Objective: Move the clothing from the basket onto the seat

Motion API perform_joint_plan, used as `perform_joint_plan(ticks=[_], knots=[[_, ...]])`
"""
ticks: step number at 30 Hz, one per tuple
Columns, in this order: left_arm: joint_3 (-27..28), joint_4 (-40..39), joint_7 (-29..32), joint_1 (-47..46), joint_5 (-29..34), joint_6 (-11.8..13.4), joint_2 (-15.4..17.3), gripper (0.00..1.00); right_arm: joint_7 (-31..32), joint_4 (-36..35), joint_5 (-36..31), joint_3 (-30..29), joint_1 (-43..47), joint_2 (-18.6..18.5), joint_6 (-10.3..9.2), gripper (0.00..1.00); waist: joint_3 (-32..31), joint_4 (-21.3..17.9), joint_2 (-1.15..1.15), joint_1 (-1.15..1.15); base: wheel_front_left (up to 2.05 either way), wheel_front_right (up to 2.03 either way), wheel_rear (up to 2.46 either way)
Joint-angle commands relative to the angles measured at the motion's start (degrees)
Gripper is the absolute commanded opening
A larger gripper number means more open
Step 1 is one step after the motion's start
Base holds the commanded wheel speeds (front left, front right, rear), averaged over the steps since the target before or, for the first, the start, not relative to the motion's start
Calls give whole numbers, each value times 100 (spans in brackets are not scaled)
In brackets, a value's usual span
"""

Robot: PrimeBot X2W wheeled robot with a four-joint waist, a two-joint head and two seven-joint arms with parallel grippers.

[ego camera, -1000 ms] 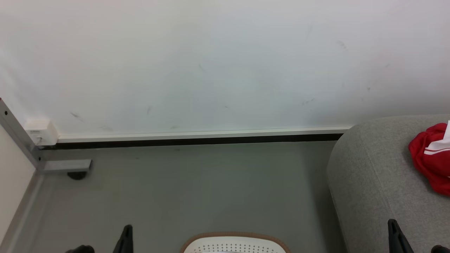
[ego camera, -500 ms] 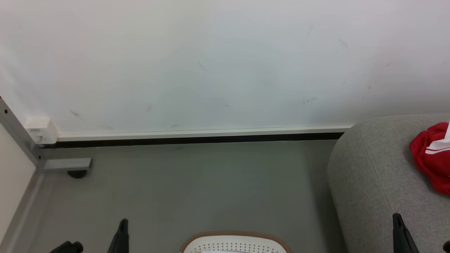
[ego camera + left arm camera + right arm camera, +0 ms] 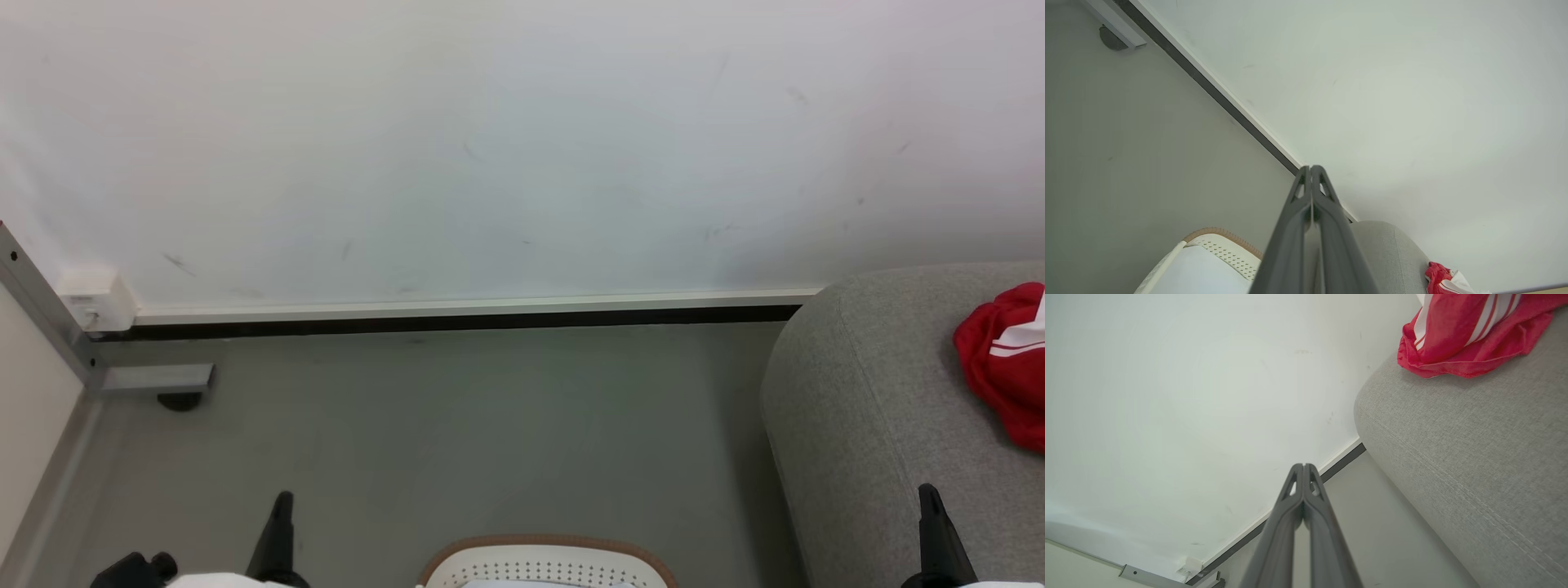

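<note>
Head view: finds red jersey (image 3: 1000, 367) heaped on grey sofa (image 3: 857, 425), well apart from laundry basket (image 3: 547, 545). Holds nothing in left gripper (image 3: 282, 506) or right gripper (image 3: 928, 500), fingers (image 3: 1286, 253) clenched together. Could drag the jersey off the rounded sofa edge with a careless right-arm swing; possibly overlooks pale cloth (image 3: 1200, 271) in the barely visible basket.

The crumpled red jersey (image 3: 1000, 367) lies on the grey sofa (image 3: 865, 425), well apart from the white basket (image 3: 547, 563).
</note>
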Motion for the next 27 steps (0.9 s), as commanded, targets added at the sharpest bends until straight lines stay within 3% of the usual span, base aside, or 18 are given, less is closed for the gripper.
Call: perform_joint_plan(ticks=[1,27], knots=[[80,-75,49,-137,-153,-47,15,0,45,-96,175,-32,-175,-69,-5,0,3,1,0,0,0,0,0],[469,-92,461,-323,-1494,-240,-137,0,443,-125,1828,-81,-368,-99,-8,0,57,17,0,0,0,0,0]])
